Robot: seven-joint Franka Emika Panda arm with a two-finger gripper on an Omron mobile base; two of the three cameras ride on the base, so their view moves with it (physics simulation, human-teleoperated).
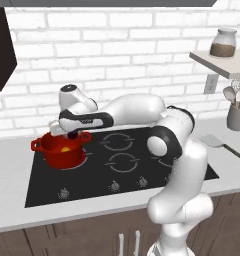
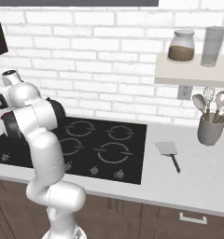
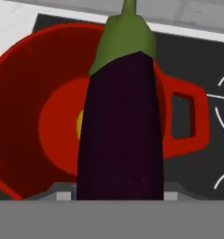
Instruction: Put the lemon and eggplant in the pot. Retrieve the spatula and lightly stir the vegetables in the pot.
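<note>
The eggplant (image 3: 119, 126) fills the hand view, pinched between the gripper (image 1: 72, 134) jaws right above the red pot (image 1: 62, 149); the lemon (image 1: 66, 149) lies inside it

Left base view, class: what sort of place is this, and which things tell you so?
A kitchen, rendered. A black cooktop is set in the counter, a red pot stands on it, and a crock of utensils sits against the brick wall.
</note>
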